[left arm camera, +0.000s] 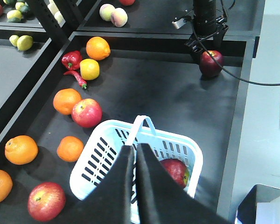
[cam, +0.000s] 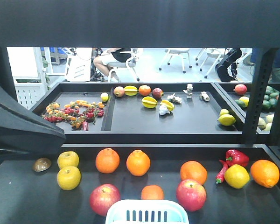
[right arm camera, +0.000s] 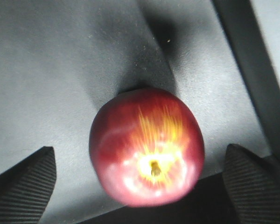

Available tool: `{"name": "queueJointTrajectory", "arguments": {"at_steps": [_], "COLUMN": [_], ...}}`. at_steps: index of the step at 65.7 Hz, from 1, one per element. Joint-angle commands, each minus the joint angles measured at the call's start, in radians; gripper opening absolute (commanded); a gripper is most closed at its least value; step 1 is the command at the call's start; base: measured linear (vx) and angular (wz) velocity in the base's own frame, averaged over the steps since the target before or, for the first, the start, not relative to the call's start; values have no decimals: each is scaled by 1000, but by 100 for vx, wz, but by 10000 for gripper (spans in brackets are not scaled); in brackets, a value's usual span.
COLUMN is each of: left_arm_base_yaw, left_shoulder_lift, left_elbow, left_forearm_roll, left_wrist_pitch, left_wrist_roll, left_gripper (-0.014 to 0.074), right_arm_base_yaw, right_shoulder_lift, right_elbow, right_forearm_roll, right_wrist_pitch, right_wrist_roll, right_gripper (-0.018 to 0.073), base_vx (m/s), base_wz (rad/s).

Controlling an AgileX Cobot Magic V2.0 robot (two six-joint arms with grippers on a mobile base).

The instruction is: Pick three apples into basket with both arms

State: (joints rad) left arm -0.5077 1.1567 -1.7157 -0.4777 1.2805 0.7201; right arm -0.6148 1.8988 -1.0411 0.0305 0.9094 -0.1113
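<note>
Fingers (right arm camera: 23,186) of the right gripper (right arm camera: 144,186) stand wide apart, one on each side of a dark red apple (right arm camera: 147,147) — stem up, not yet touched, resting on the black tray (right arm camera: 60,70) near its rim. It lies squarely between them, so closing should catch it. The left gripper (left arm camera: 136,161) hangs closed and empty above the pale blue basket (left arm camera: 95,161) — one red apple (left arm camera: 176,170) inside.

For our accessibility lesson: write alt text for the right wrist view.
A dark red apple with a yellow-streaked stem end sits on a black shelf, between the open right gripper, whose ribbed fingers stand clear of it on either side.
</note>
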Motion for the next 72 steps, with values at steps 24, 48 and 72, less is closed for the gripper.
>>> {"name": "queueJointTrajectory", "arguments": {"at_steps": [24, 48, 72], "left_arm_base_yaw": [-8, -8, -8], "left_shoulder_lift": [-17, -17, -17], "left_elbow": [-27, -27, -27], "left_forearm_roll": [-32, -32, -32], "left_wrist_pitch": [-34, -34, -34], "left_wrist_roll": [-10, -10, -10], "left_gripper": [-8, -8, -8], "right_arm_base_yaw": [-3, -3, 8], "right_shoulder_lift": [42, 70, 46], "right_elbow": [-25, -25, -25], "right_forearm_roll": [-19, -4, 45], "right_wrist_pitch": [-10, -15, -18], "right_wrist_roll": [-14, -41, -58], "right_gripper": [678, 487, 433], "base_vx": [0, 0, 0], "base_wz": [0, 0, 0]}}
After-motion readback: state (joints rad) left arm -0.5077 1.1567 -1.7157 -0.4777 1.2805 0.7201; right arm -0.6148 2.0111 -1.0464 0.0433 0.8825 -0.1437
